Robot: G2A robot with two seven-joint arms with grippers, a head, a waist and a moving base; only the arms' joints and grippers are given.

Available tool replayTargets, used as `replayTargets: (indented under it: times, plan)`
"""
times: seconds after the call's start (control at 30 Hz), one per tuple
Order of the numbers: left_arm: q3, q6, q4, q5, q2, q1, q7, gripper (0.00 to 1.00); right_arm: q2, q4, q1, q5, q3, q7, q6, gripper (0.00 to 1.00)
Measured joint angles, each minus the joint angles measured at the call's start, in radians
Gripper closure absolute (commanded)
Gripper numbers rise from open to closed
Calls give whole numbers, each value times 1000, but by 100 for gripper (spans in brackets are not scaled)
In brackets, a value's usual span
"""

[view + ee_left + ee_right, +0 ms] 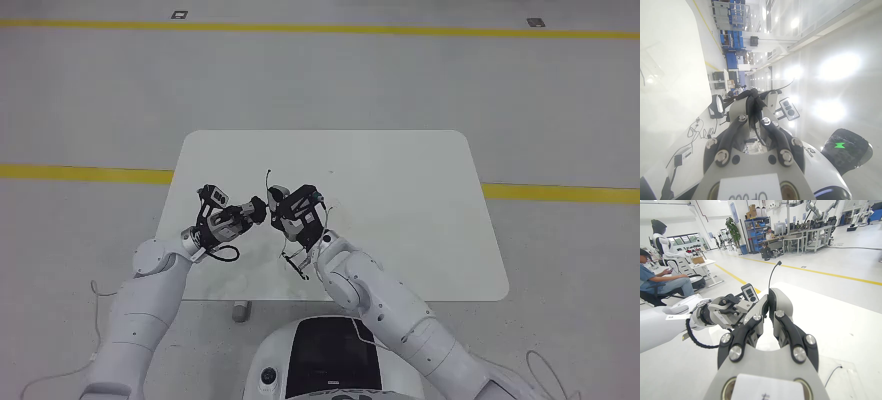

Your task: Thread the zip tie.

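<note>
Right tool (769, 304) pinches the zip tie (771, 275); left tool (260, 212) just beside.

Left tool (754, 94) and right tool (769, 300) crowd tip to tip at the zip tie (769, 281); open table (420, 200) lies beyond them.

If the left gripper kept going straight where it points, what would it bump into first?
Most likely the right gripper. The left gripper points at its fingertips, which pinch the zip tie. The two look almost touching, though depth is hard to judge.
</note>
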Motion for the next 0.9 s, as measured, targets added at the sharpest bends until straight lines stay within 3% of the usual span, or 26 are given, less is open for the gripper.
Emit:
replayTargets:
  times: [0.9]
  plan:
    - [0,0,0,0,0,0,0,100,-15,12,-8,-14,20,3,-12,100]
